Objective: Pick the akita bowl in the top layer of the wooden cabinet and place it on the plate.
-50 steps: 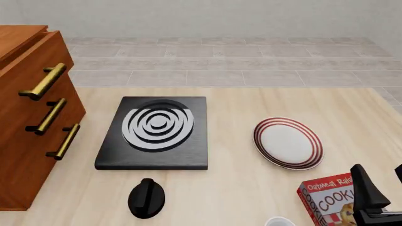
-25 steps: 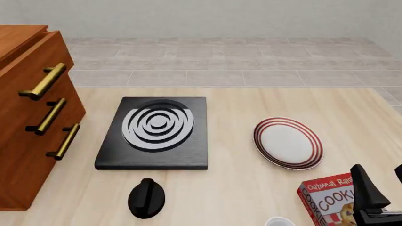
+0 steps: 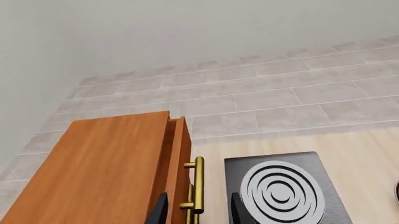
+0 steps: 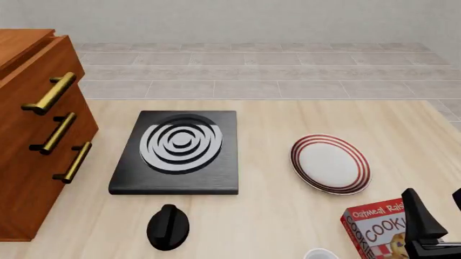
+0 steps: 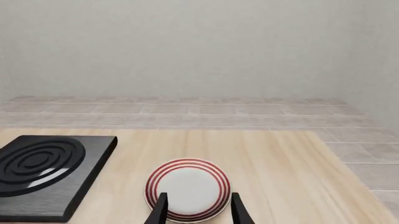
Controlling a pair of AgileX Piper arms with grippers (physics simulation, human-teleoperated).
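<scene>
The wooden cabinet (image 4: 29, 162) stands at the table's left with three brass handles. Its top layer (image 4: 68, 59) looks pushed in. The akita bowl is hidden. The plate (image 4: 330, 163), white with red rings, lies right of centre. My left gripper (image 3: 199, 213) shows only in the left wrist view, open above the cabinet (image 3: 106, 172), with its fingertips (image 3: 160, 212) on either side of the top brass handle (image 3: 197, 186). My right gripper (image 4: 438, 208) is open at the front right corner. In the right wrist view it (image 5: 198, 212) points at the plate (image 5: 187, 186).
A black square slab with white rings (image 4: 180, 151) lies between cabinet and plate. A black rounded object (image 4: 168, 226) sits in front of it. A red cookie box (image 4: 374, 229) and a small white item (image 4: 319, 253) stand by my right gripper.
</scene>
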